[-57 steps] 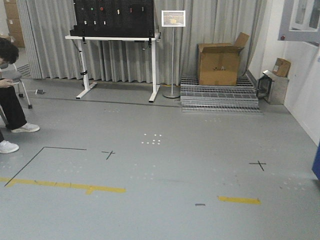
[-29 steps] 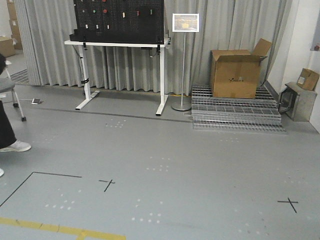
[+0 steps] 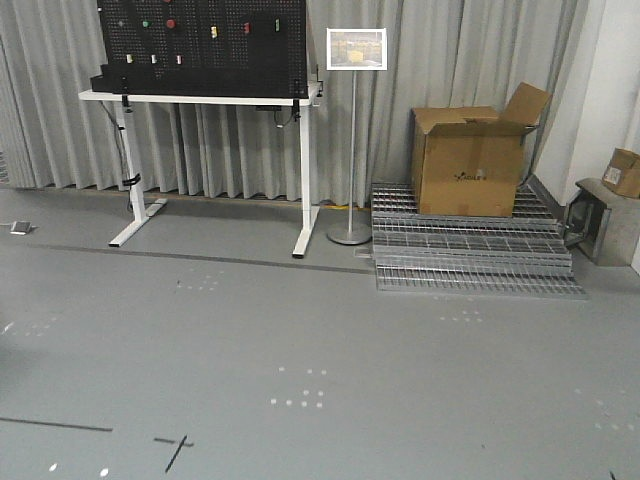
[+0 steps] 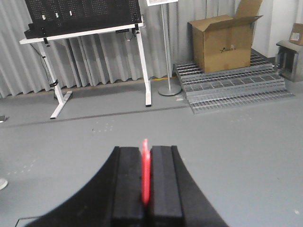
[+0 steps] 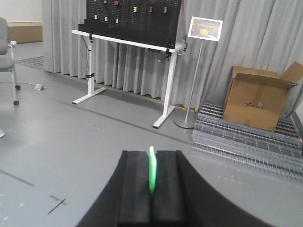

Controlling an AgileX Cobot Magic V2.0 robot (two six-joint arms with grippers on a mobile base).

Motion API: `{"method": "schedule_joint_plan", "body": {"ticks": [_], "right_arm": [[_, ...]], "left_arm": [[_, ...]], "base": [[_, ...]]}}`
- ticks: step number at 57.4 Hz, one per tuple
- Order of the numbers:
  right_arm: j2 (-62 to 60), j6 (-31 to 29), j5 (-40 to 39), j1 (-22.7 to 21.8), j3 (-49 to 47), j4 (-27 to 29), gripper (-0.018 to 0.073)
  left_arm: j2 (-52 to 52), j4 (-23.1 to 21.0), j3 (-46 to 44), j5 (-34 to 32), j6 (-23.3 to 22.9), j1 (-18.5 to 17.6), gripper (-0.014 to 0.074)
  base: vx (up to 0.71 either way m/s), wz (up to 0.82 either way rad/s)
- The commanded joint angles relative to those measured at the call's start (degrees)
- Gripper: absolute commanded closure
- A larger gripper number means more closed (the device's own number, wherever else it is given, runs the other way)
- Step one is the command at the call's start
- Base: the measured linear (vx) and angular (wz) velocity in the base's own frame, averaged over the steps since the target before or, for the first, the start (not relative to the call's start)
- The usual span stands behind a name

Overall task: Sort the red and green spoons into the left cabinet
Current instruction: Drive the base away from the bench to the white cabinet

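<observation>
In the left wrist view my left gripper point(image 4: 145, 150) is shut on the red spoon point(image 4: 145, 172), which shows edge-on as a thin red strip between the black fingers point(image 4: 125, 184). In the right wrist view my right gripper point(image 5: 151, 153) is shut on the green spoon point(image 5: 152, 175), a thin green sliver between its black fingers point(image 5: 166, 189). Both grippers hang above bare grey floor. The left cabinet is out of view in every frame. Neither gripper shows in the front view.
A white-legged table point(image 3: 200, 100) carrying a black pegboard point(image 3: 200, 45) stands against grey curtains. A sign stand point(image 3: 352, 140) is beside it. An open cardboard box point(image 3: 470, 160) sits on stacked metal grates point(image 3: 470, 255). A grey metal box point(image 3: 610, 225) is at far right.
The front view has swung and advanced: the table, box and grates appear closer, the yellow floor tape and the seated person at left have left the frame.
</observation>
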Motion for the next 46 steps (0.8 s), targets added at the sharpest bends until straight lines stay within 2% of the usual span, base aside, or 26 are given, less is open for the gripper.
{"method": "schedule_joint_plan", "body": {"ticks": [1, 46], "right_arm": [[0.06, -0.22, -2.52, -0.19, -1.70, 1.13, 0.0563], [0.06, -0.22, -2.02, -0.19, -1.70, 1.13, 0.0563]], "left_arm": [[0.03, -0.39, -1.56, -4.35, -0.02, -0.24, 0.0597], [0.03, -0.39, -1.56, -3.93, -0.02, -0.24, 0.0597]], "base": [[0.69, -0.04], [0.71, -0.07]]}}
